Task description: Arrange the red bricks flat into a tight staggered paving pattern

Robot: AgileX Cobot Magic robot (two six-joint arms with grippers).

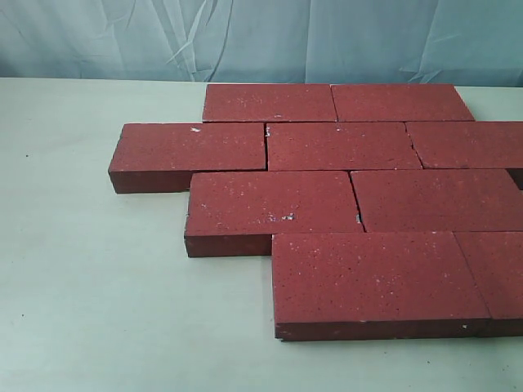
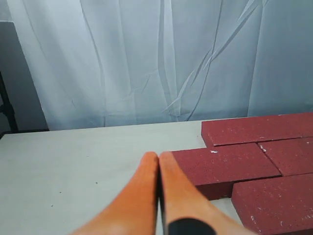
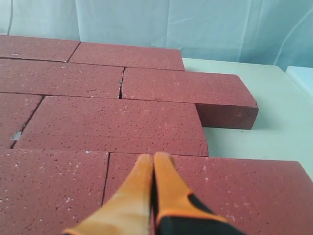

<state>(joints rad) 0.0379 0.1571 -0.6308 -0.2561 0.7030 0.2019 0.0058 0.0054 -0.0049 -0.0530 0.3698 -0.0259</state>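
The red bricks lie flat in staggered rows, long axes left-to-right.

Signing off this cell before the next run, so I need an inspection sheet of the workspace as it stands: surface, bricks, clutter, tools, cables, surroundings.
Surface: pale table, smooth, with a few tiny dark specks.
Job's things: nine red bricks lying flat in four staggered rows, joints mostly tight, small white chips at some corners.
Clutter: nothing seen.
Tools: left tool shut, empty, over the table beside the bricks; right tool shut, empty, over the bricks.
Cables: nothing seen.
Surroundings: wrinkled pale curtain behind the table.
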